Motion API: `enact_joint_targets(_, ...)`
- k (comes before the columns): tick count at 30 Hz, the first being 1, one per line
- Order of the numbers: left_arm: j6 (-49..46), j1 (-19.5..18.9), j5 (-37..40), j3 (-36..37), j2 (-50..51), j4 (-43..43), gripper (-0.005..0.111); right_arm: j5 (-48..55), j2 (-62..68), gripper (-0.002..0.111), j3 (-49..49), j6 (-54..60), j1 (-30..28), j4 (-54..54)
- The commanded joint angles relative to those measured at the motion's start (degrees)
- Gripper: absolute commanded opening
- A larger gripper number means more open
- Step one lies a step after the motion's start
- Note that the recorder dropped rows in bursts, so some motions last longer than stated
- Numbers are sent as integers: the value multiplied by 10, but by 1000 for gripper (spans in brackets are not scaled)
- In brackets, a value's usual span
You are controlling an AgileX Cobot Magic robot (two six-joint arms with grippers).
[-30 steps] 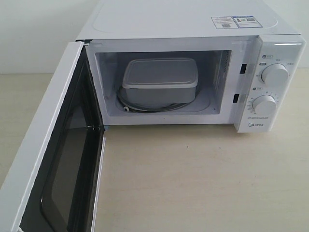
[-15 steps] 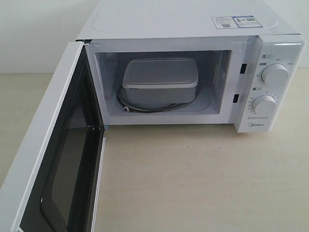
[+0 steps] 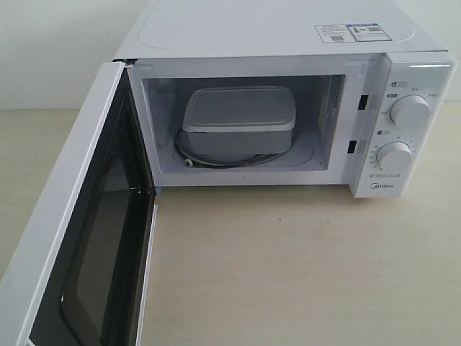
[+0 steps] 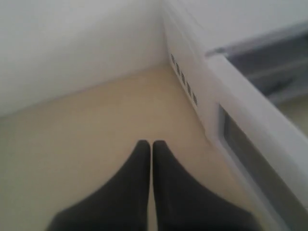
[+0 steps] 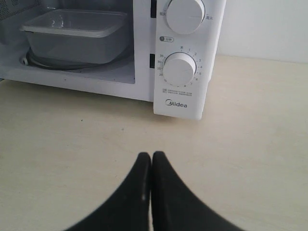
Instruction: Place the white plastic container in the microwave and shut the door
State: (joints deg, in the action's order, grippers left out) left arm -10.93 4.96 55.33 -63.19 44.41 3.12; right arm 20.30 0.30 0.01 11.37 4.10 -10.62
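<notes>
A white, boxy Midea countertop microwave (image 3: 266,29) stands on a pale beige table (image 3: 302,274). It is set back toward the table's far edge, where a plain white wall (image 3: 57,50) rises behind it. Its white-framed door (image 3: 68,231), with a dark rectangular window (image 3: 101,267), is swung wide open. The door reaches from the oven's left side toward the table's near left corner.

Inside the open cavity sits the shallow, rectangular white plastic container (image 3: 239,108), which has rounded corners and a flat rimmed lid on top. It sits upright, roughly centred, and a thin turntable ring (image 3: 216,161) shows beneath its front edge. Two round white dials (image 3: 410,110) sit one above the other on the microwave's right panel. Printed stickers (image 3: 351,32) lie on its top near the front right corner.

Each gripper shows only in its own wrist view. The black left gripper (image 4: 151,144) has its two fingers pressed together, holding nothing. It hovers over bare table on the outer side of the open door, near the small vent slots (image 4: 184,79) in the microwave's side. This view is blurred.

The black right gripper (image 5: 151,155) is likewise closed tip to tip and empty. It hovers over the table in front of the dial panel, apart from it.
</notes>
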Motion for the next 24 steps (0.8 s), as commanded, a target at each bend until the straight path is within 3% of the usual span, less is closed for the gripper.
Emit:
enact_joint_targets(1, -82, 18, 68, -3, 65, -44, 4, -4, -3, 0, 0, 0, -2, 5)
enact_joint_targets(10, -282, 31, 72, 46, 155, -98, 4, -4, -3, 0, 0, 0, -2, 5)
enact_joint_targets(17, -515, 31, 24, 107, 180, -338, 4, -4, -3, 0, 0, 0, -2, 5)
enact_joint_targets(24, -638, 31, -29, 122, 209, -551, 4, -4, -3, 0, 0, 0, -2, 5)
